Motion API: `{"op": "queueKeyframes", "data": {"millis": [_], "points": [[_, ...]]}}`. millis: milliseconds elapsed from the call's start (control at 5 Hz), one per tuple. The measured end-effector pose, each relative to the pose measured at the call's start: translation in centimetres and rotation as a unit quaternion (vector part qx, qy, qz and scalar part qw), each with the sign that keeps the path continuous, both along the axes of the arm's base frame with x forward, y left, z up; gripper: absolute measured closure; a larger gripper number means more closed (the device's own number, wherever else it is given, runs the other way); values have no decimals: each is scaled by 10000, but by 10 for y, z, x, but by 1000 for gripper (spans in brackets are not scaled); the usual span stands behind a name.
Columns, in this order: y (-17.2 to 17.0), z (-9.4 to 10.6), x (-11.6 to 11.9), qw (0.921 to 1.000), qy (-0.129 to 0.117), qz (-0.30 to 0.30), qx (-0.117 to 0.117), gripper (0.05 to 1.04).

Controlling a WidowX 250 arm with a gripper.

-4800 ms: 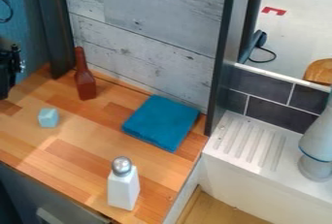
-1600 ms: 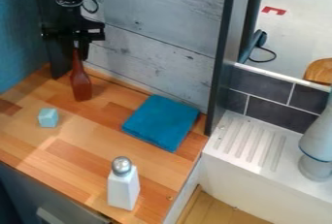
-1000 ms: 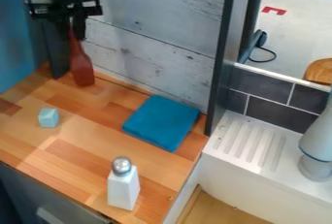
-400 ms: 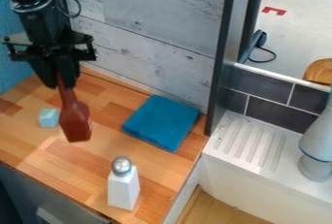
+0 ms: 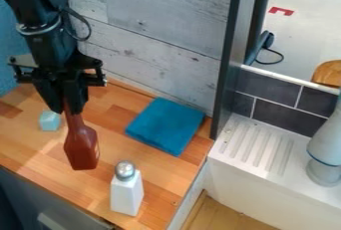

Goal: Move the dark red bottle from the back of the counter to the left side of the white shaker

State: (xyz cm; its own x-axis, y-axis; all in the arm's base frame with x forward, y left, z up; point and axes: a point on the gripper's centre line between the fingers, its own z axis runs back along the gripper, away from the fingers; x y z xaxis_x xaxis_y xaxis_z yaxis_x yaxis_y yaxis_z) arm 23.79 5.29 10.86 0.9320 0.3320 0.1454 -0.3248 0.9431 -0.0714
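Note:
The black gripper hangs over the left part of the wooden counter, shut on the neck of a brown-red bottle. The bottle points base down, its body in front of the counter's middle left. Just left of the bottle's neck is a small light-blue block, partly behind the gripper. To the bottle's lower right stands a white shaker with a silver top. A folded blue cloth lies farther right, near the wall.
A grey wood-plank wall runs behind the counter, with a dark upright post at its right end. Beyond the post are a white ridged sink ledge and a pale grey object.
The gripper came down to the bottle by the back wall, took hold of its neck and carried it toward the counter's front. The block, cloth and shaker stayed put.

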Motion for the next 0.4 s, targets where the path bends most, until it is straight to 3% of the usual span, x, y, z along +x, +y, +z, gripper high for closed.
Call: {"op": "queueKeyframes", "data": {"millis": [400], "points": [[2, -24, -14, 9997, 75, -166, 155, 754]]}}
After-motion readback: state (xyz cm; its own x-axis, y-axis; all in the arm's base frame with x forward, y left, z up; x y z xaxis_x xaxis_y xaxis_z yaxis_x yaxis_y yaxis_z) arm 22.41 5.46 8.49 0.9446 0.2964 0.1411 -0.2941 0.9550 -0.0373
